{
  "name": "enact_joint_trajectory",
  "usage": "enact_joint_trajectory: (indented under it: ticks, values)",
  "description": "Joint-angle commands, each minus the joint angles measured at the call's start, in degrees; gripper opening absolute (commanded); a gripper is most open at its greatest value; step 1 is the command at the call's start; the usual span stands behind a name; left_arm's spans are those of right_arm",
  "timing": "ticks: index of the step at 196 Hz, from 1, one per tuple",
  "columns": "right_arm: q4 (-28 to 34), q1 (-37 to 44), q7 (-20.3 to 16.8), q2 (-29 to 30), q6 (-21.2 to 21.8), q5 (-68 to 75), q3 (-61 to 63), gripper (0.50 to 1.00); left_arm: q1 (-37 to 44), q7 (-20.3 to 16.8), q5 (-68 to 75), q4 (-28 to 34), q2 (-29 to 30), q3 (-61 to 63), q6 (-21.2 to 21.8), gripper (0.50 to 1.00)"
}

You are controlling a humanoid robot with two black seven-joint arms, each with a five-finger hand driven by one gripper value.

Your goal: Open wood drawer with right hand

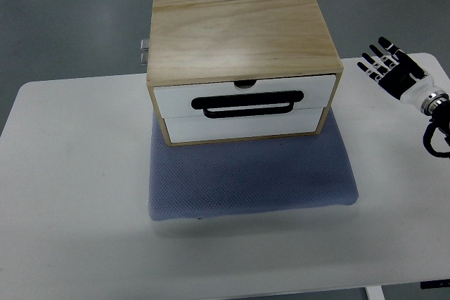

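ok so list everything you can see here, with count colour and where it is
wood drawer box: 1, light wood, back centre of the table, standing on the mat
drawer fronts: 2, white, stacked on the box's near face, both look closed
handle: 1, black bar, across the drawer fronts
mat: 1, grey-blue, under the box and reaching toward the near edge
table: 1, white, fills most of the view
metal fitting: 1, silver, sticking out at the box's back left side
floor: grey, beyond the table
right robot hand: 1, black and white, fingers spread, over the table's far right corner, apart from the box
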Motion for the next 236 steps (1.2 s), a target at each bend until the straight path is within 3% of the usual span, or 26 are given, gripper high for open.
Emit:
enact_joint_trajectory:
  ticks: [1, 123, 236]
  values:
    - [0.00, -0.10, 0.10, 0.01, -0.01, -0.04, -0.09, 0.956, 0.09, 0.00, -0.03, 0.13, 0.00, 0.00, 0.43, 1.000]
    - [-0.61, 0.52, 0.45, -1.14, -2.55, -1.27, -0.35, 0.956, -0.09, 0.00, -0.03, 0.48, 0.00, 0.00, 0.43, 1.000]
    - [-0.26, 4.12, 1.77, -6.67, -5.63, -1.27, -0.35, 0.954, -0.09, 0.00, -0.12, 0.48, 0.00, 0.00, 0.43, 1.000]
